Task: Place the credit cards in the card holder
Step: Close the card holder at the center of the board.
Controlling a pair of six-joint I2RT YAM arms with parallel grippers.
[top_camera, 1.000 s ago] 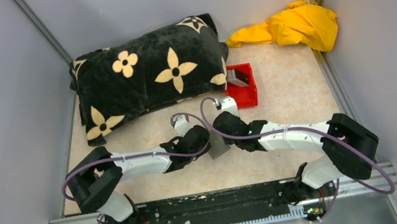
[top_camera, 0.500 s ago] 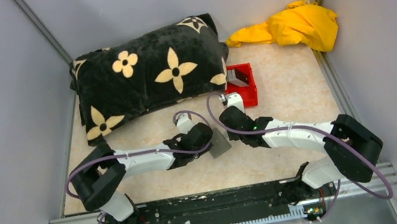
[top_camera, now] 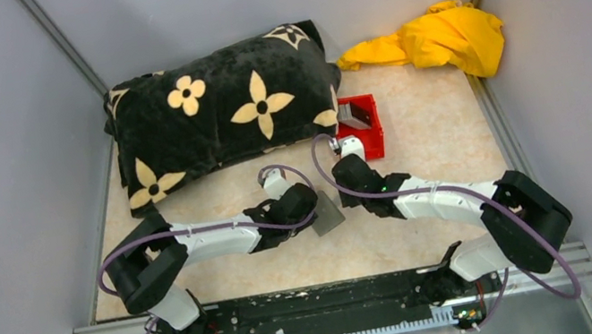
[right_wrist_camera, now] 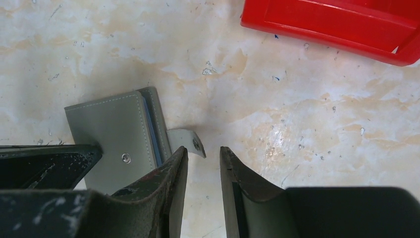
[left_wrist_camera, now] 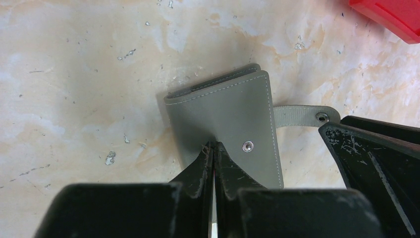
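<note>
The card holder (top_camera: 328, 214), a grey folding wallet with a blue strip (right_wrist_camera: 151, 130) along its edge, lies on the marbled table. My left gripper (left_wrist_camera: 214, 147) is shut and presses on its top face. Its snap strap (right_wrist_camera: 188, 139) sticks out to the right. My right gripper (right_wrist_camera: 204, 151) stands open just beside that strap, with nothing between its fingers. In the top view the left gripper (top_camera: 309, 210) and right gripper (top_camera: 345, 179) flank the holder. Grey flat pieces (top_camera: 354, 115), apparently the credit cards, stand in the red bin.
The red bin (top_camera: 362, 130) stands just beyond the right gripper, also showing as the red bin (right_wrist_camera: 337, 21) in the right wrist view. A black flowered pillow (top_camera: 220, 112) fills the back left. A yellow cloth (top_camera: 434, 37) lies at the back right. Grey walls close in both sides.
My right gripper has let go of the holder, opened and drawn back toward the red bin. The left gripper has shifted slightly right, still pressing on the holder.
</note>
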